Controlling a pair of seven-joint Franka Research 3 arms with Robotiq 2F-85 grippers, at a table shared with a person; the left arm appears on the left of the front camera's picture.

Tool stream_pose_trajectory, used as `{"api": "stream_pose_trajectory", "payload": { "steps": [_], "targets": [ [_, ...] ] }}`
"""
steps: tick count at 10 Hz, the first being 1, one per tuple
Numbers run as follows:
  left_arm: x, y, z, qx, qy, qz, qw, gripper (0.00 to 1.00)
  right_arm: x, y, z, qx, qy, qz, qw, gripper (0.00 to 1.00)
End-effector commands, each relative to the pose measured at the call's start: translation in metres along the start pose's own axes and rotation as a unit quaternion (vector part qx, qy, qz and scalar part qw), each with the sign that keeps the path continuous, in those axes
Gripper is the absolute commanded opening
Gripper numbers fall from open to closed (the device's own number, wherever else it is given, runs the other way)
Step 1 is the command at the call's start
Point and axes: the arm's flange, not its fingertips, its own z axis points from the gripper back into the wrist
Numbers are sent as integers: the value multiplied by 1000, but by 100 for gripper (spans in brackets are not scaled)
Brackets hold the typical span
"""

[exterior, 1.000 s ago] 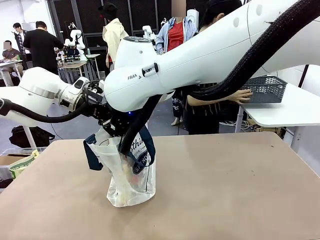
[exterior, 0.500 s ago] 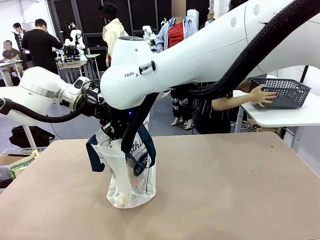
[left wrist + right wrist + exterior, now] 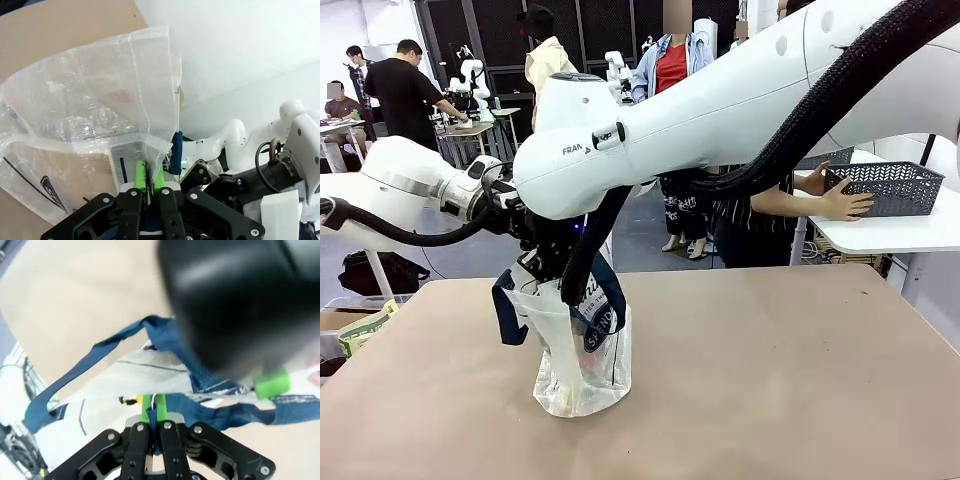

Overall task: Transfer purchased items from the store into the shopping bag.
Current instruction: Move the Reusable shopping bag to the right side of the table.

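Note:
The shopping bag stands on the brown table, its navy handles hanging over the rim. My left gripper reaches in from the left. Its green pads sit close together, pinching the bag's translucent rim. My right gripper comes down from above, shut on the rim by a blue handle, with its pads pressed together. Faint shapes of purchased items show through the film. The store, a dark mesh basket, rests on a white side table at the far right.
A person's hands hold the basket on the white side table. The brown table spreads wide to the right of the bag. A bin with papers sits low at the left edge.
The person has slid the basket to the right along the side table and now has both hands on it. My right arm has shifted slightly left; the bag stays held.

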Motion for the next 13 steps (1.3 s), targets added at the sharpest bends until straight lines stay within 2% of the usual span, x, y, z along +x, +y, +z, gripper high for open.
{"api": "stream_pose_trajectory", "payload": {
  "steps": [1,2,13],
  "targets": [
    [6,-2,2,-22,1,-11,1000,31,4,0,-2,10,-4,11,1000,0],
    [6,-2,2,-27,0,-12,1000,46,4,1,-2,11,-5,11,1000,0],
    [11,-1,-2,-59,25,-17,998,46,10,2,-2,4,-13,-2,1000,0]
  ]
}}
